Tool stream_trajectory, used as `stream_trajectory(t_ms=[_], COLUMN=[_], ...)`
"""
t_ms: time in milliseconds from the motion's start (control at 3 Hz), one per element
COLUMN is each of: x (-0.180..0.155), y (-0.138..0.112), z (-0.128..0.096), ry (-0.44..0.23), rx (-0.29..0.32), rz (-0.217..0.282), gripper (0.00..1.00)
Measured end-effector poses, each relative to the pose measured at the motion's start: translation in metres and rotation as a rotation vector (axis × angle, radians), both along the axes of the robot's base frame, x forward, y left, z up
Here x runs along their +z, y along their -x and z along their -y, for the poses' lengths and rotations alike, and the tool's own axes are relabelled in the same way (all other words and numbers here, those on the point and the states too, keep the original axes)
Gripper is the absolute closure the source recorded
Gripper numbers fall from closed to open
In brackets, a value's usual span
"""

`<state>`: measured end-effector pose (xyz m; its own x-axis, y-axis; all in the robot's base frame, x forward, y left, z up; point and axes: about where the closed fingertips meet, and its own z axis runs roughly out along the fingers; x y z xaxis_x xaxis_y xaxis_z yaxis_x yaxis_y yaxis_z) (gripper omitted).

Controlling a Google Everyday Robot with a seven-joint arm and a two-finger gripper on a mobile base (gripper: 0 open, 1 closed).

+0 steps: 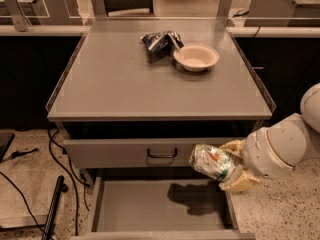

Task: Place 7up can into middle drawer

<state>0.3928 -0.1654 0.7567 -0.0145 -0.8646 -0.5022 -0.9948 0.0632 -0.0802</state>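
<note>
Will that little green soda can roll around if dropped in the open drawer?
Likely: the small green-and-white aluminium can lies sideways in the gripper, over the flat-floored grey metal drawer, so it may roll. Thin walls probably dent if jaws squeeze.

The bowl [196,57] is parked near the back edge of the desk [115,89], right of centre, with the snack bag [159,45] tucked just left of it. Below the front right corner, the 7up can [212,162] is held in the gripper [228,166], over the right side of the pulled-out middle drawer [145,209].
</note>
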Motion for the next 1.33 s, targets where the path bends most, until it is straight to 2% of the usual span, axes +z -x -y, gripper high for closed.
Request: stream_trajectory(t_ms=[333,667,1000,1333], x=[-0.033,-0.084,-0.124,-0.124], y=[-0.001,-0.009,-0.013,-0.013], z=[-0.003,-0.018,-0.035,-0.035], ry=[0.005,-0.021,-0.043,-0.043], rx=[0.031,0.085,0.138,0.138], rz=[0.036,0.071,0.058,0.058], gripper=[1.00,1.00,1.00,1.00])
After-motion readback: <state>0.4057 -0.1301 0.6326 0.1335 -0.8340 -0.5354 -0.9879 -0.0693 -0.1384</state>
